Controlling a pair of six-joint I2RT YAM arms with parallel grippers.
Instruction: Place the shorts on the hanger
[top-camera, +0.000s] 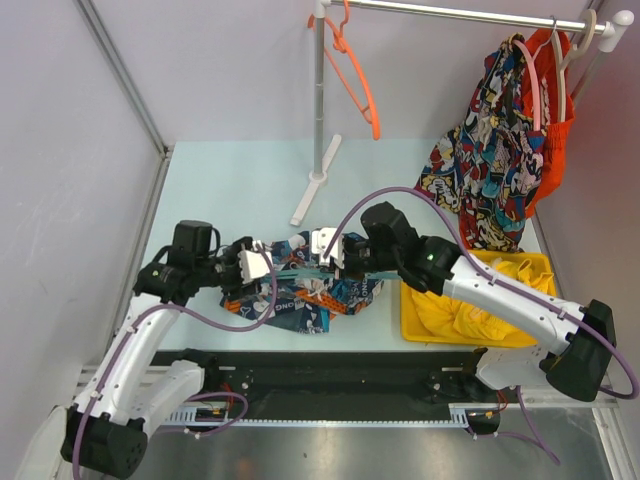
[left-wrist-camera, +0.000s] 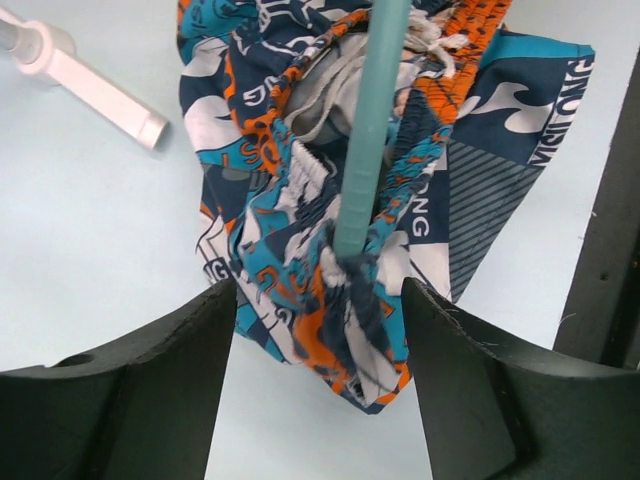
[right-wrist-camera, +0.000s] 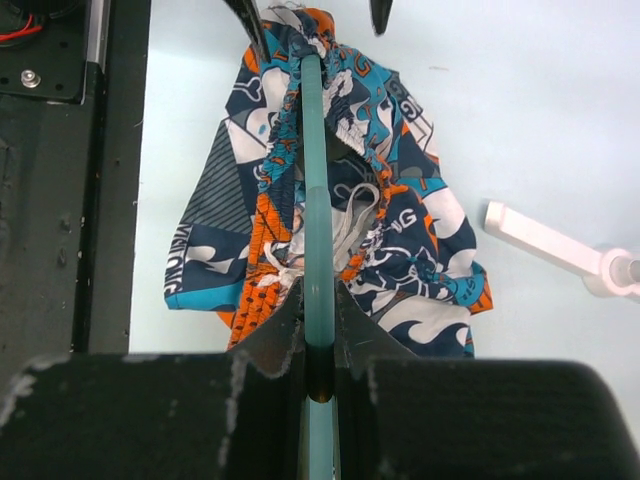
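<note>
While the shorts (top-camera: 305, 305) lie crumpled on the pale blue table (top-camera: 230, 190) just ahead of both arms, the teal hanger (right-wrist-camera: 317, 200) runs lengthwise across them, its end wrapped in bunched waistband fabric. The right gripper (right-wrist-camera: 318, 330) is pinched tight on the hanger's thin bar, holding it over the cloth. Opposite it, the left gripper (left-wrist-camera: 318, 290) stands spread wide, one finger on each side of the gathered fabric and grasping nothing. A white foot of the clothes rack (left-wrist-camera: 90, 85) rests on the table just beyond the shorts. To the right, a yellow bin (top-camera: 530, 265) holds a yellow garment (top-camera: 450, 310). Above the table's far edge, an orange hanger (top-camera: 360, 80) hangs from the rail (top-camera: 470, 15), well apart from comic-print shorts (top-camera: 490, 150) hung at the right end.
</note>
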